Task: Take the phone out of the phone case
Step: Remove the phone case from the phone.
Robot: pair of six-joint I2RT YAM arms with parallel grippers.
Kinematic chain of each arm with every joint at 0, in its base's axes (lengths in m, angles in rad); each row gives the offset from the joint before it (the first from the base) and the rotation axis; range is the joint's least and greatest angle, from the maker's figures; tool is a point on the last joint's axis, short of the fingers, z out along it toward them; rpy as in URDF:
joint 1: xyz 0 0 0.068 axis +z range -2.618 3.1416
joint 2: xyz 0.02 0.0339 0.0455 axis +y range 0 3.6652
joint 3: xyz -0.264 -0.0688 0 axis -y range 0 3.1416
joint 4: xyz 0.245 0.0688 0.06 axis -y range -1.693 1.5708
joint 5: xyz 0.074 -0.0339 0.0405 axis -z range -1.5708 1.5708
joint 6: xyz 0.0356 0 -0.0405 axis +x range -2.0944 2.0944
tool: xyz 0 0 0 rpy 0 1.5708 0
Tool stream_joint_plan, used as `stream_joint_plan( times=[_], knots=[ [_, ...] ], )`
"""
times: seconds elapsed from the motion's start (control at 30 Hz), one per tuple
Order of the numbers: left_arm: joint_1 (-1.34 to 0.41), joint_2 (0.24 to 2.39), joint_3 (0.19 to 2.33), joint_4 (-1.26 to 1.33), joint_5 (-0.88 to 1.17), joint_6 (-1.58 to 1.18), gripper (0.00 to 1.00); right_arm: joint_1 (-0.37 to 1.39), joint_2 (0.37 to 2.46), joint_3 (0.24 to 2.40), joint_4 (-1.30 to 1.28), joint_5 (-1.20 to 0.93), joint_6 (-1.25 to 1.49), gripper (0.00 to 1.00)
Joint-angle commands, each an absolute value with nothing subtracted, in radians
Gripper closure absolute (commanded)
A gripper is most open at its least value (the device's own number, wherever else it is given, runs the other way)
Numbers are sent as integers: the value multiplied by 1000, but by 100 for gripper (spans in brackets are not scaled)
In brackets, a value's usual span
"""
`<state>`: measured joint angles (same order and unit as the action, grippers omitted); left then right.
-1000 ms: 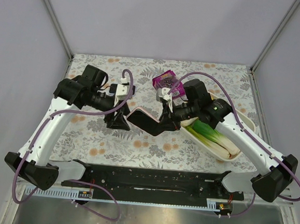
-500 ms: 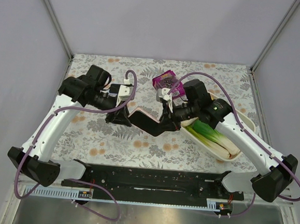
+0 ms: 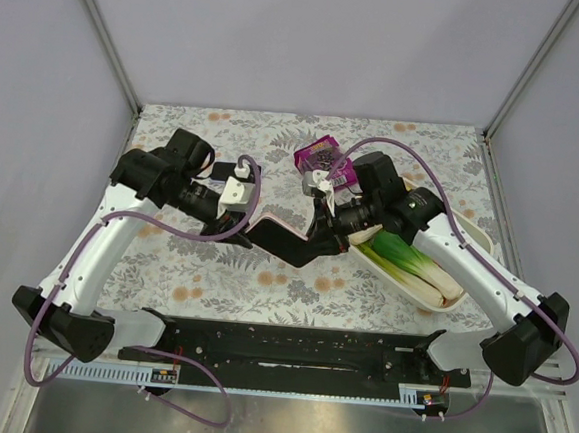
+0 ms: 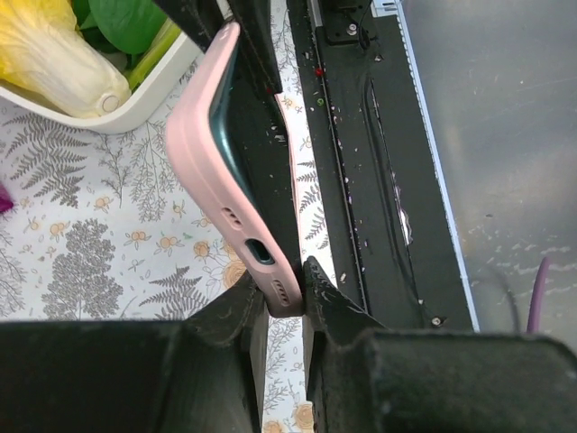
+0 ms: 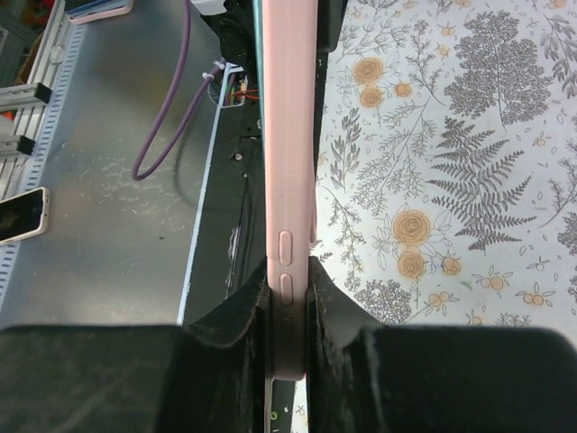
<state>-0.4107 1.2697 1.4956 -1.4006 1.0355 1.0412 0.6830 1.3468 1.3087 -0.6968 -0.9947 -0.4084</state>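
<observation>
My left arm [image 3: 102, 242] rises from its base at the near left corner and bends inward at the elbow. My right arm [image 3: 476, 266] mirrors it from the near right. The two wrists point toward each other at the middle. My left tool [image 4: 284, 289] pinches the end of the phone case [image 4: 212, 171], fingers nearly together. My right tool [image 5: 288, 280] clamps the case's long side edge.
</observation>
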Motion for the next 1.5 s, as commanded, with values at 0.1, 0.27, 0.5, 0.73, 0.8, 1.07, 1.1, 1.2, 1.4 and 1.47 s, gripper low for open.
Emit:
stream_joint_plan(
  times=[0.1, 0.27, 0.5, 0.73, 0.8, 1.07, 1.1, 1.2, 1.4, 1.47],
  knots=[
    [-494, 1212, 1519, -1608, 1111, 1347, 100, 672, 1381, 1353, -649, -1190, -364, 100],
    [-564, 1235, 1540, -1608, 1056, 1382, 100, 672, 1407, 1355, -660, -1224, -365, 100],
    [-673, 1262, 1591, -1608, 957, 1390, 100, 673, 1434, 1362, -658, -1261, -364, 100],
    [-690, 1290, 1628, -1606, 968, 1407, 100, 672, 1434, 1361, -658, -1256, -359, 100],
    [-689, 1292, 1625, -1588, 979, 1405, 100, 672, 1433, 1355, -658, -1259, -357, 100],
    [-690, 1255, 1582, -1350, 971, 1252, 100, 673, 1419, 1341, -657, -1276, -359, 100],
    [-689, 1244, 1566, -1303, 959, 1227, 100, 675, 1417, 1341, -657, -1281, -357, 100],
    [-690, 1192, 1504, -1149, 911, 1160, 100, 676, 1413, 1333, -658, -1295, -356, 100],
    [-692, 1189, 1471, -1039, 809, 1109, 100, 686, 1405, 1322, -646, -1315, -345, 100],
    [-693, 1189, 1459, -1028, 782, 1118, 100, 690, 1404, 1319, -637, -1322, -333, 100]
  ],
)
